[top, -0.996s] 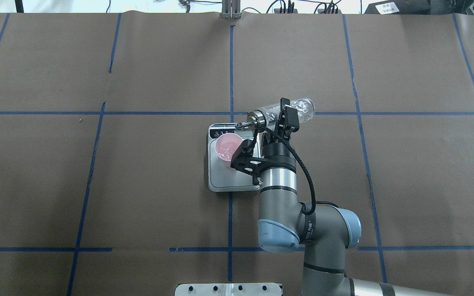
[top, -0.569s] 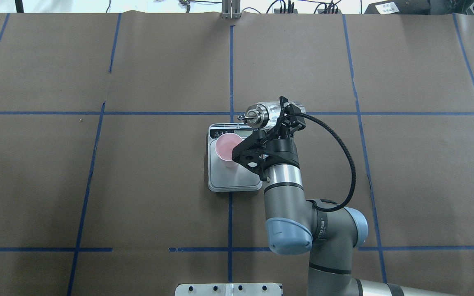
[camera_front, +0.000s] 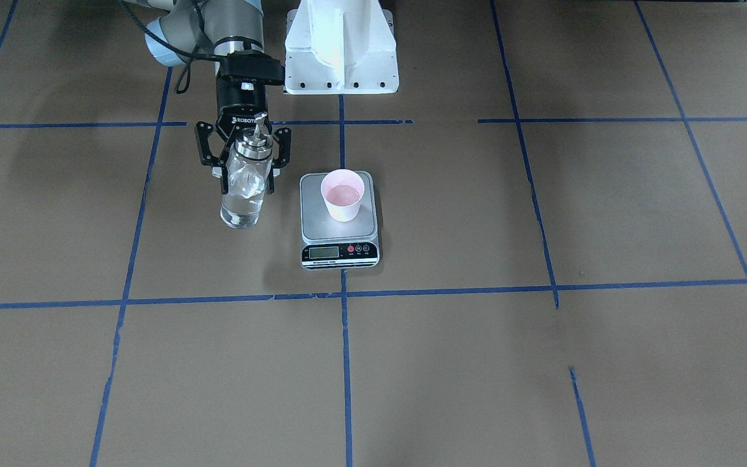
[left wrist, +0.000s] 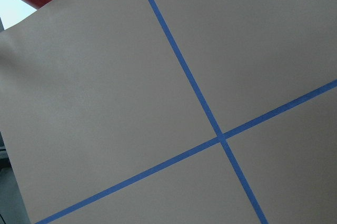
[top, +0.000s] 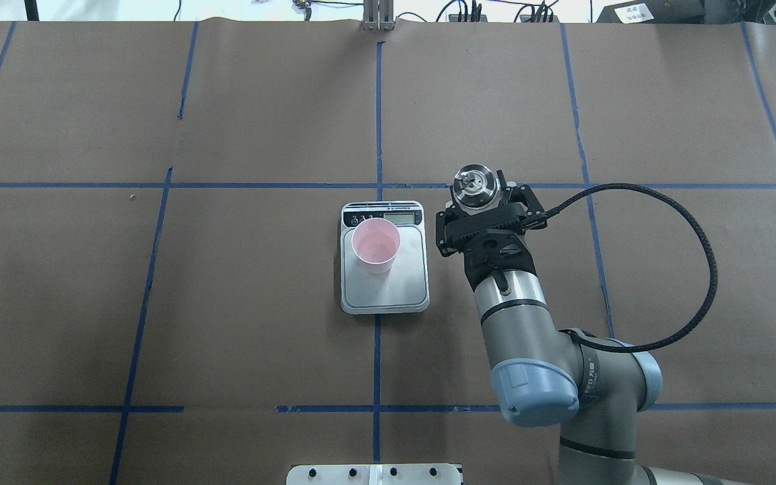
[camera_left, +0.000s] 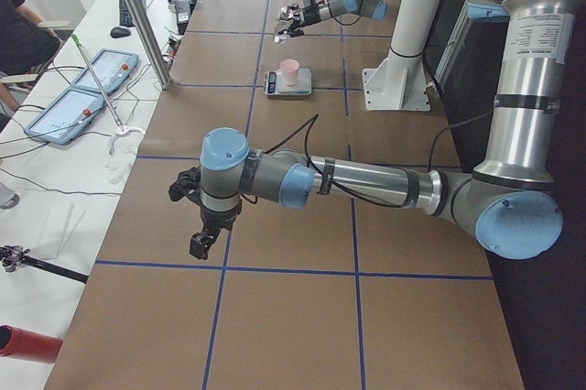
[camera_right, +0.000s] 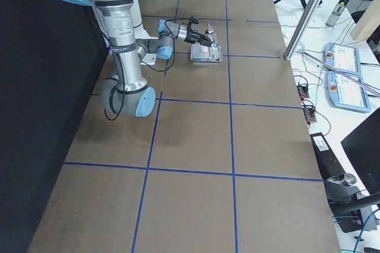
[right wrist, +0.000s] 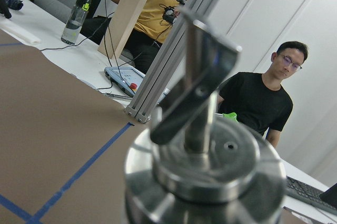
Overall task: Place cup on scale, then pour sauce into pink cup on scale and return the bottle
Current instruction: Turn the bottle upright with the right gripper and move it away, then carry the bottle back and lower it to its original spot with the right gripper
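Observation:
The pale pink cup point(top: 376, 244) stands upright on the scale point(top: 395, 289), near its display strip point(camera_front: 340, 251); it also shows in the front view point(camera_front: 343, 193). My right gripper point(top: 481, 205) is shut on the clear glass bottle point(camera_front: 244, 188), which is upright beside the scale, apart from it, with clear liquid inside. Its silver spout cap point(top: 475, 185) points up and fills the right wrist view point(right wrist: 202, 161). Its base hangs clear of the table. My left gripper point(camera_left: 200, 242) hangs over bare paper far from the scale; it is open.
Brown paper with blue tape lines point(top: 378, 114) covers the table. The white robot base point(camera_front: 341, 45) stands behind the scale. A red cylinder point(camera_left: 27, 344) lies off the table's left end. A person point(right wrist: 263, 103) sits beyond the far edge.
The bottle went from tilted, spout over the cup, to upright. My right gripper carried it to the right, away from the scale. The cup and scale stayed put.

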You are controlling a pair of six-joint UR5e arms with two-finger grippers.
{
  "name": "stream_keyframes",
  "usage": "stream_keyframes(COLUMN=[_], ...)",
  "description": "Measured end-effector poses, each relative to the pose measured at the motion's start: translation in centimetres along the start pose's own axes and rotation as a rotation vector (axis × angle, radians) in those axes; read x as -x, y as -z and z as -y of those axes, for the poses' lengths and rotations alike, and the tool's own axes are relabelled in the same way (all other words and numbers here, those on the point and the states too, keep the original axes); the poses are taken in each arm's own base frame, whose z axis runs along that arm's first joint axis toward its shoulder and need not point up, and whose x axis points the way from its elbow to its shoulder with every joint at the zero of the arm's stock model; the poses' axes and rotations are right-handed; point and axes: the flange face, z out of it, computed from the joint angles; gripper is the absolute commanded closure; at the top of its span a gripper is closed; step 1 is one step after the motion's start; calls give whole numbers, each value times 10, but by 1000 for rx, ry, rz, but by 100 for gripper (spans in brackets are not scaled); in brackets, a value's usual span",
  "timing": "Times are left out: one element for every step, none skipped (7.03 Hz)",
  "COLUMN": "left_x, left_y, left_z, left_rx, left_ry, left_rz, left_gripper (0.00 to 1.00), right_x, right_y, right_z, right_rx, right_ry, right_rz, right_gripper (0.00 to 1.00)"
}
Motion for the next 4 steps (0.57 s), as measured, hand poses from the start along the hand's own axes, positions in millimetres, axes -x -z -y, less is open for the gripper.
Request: stream_keyframes(left_x=[-1, -2, -4, -6], left_y=[2, 4, 7, 11], left_z=[1, 2, 3, 6], left_rx=[-4, -8, -13, -21], left_ry=[-2, -5, -9, -14], left_rz=[1, 2, 4, 7], left_gripper=[0, 0, 0, 0], right_x=[-18, -41, -66, -99], right_y=[-6, -18, -30, -47], right_z=[4, 2, -4, -11], right_rx=[34, 64, 93, 144], right_ry=[-116, -184, -242, -306], right_rz=[11, -2, -27, -57], right_gripper=[100, 100, 100, 100])
